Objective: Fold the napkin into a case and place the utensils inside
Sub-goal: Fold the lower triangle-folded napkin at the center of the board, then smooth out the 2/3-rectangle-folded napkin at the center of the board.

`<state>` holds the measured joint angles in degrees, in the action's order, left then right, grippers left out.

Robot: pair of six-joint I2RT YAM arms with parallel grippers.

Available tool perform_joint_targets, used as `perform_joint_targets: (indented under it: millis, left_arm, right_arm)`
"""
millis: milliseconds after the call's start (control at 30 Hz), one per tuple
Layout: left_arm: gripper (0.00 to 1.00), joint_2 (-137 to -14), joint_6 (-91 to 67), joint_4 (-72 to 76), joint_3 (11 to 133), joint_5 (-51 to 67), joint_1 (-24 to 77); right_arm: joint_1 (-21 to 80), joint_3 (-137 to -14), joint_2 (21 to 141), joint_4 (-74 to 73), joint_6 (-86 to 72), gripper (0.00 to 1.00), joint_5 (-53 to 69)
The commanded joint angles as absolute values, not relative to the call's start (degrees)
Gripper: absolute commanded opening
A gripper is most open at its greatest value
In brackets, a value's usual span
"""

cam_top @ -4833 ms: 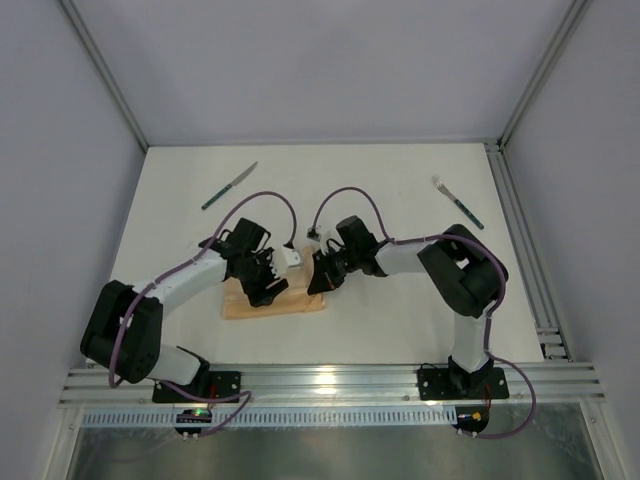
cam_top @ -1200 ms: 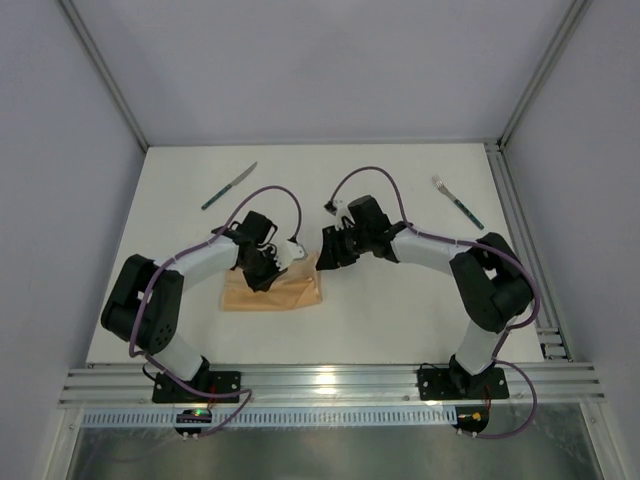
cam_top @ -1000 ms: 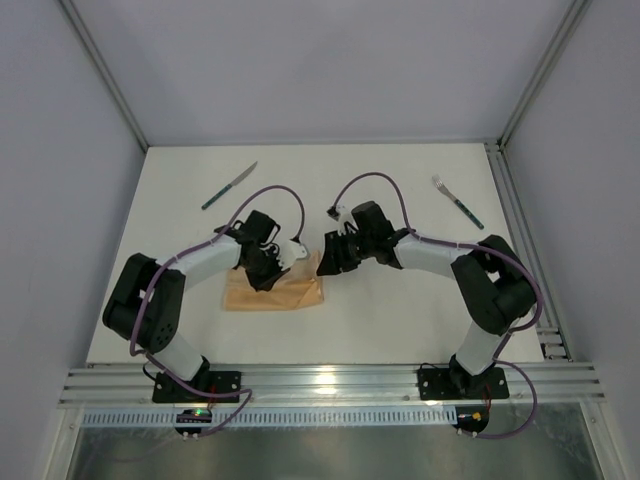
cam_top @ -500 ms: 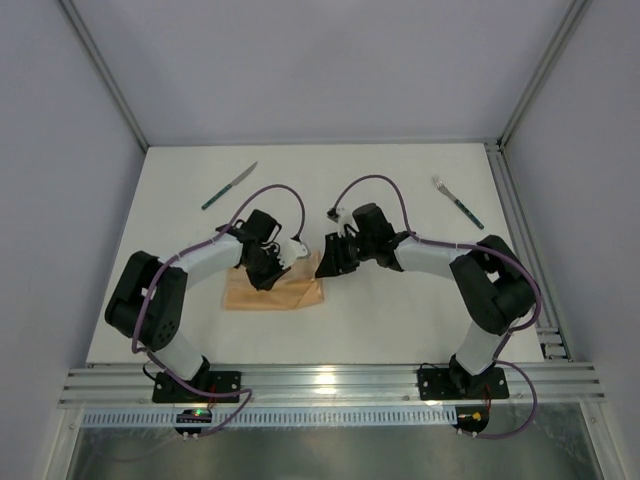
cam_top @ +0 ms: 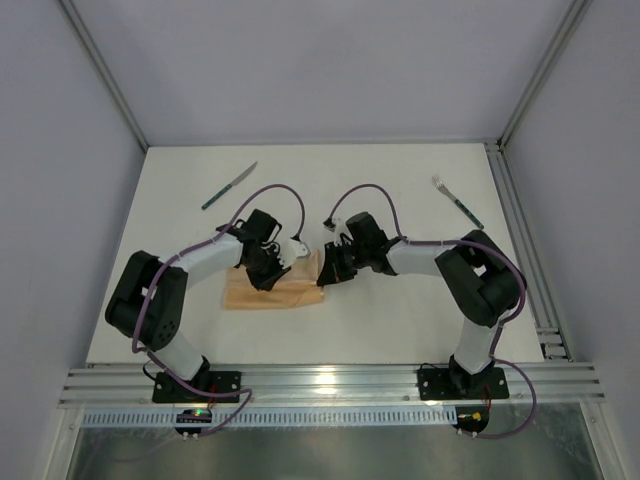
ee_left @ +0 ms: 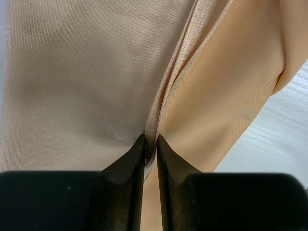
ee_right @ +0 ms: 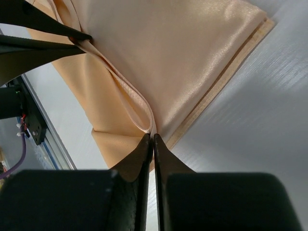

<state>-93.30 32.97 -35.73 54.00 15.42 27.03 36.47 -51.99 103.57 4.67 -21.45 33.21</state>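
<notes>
Nothing here can be read: no words, labels, brand marks or numbers show on the napkin or on the table, from above or close up.

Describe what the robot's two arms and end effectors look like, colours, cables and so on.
The left arm and right arm share white link shells and bulky black joint housings, each trailing a looping purple cable. The left end effector and right end effector are black, with two slim tapering fingers. No markings are legible.
</notes>
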Motion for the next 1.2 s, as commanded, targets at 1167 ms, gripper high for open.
perform_joint_targets:
  millis: [1167]
  left_arm:
    - [0.24, -81.04, 31.99, -38.68, 41.40, 8.88, 23.20]
  right_arm:
    - [36.39, -60.63, 106.36, -1.04, -14.52, 0.18, 27.69]
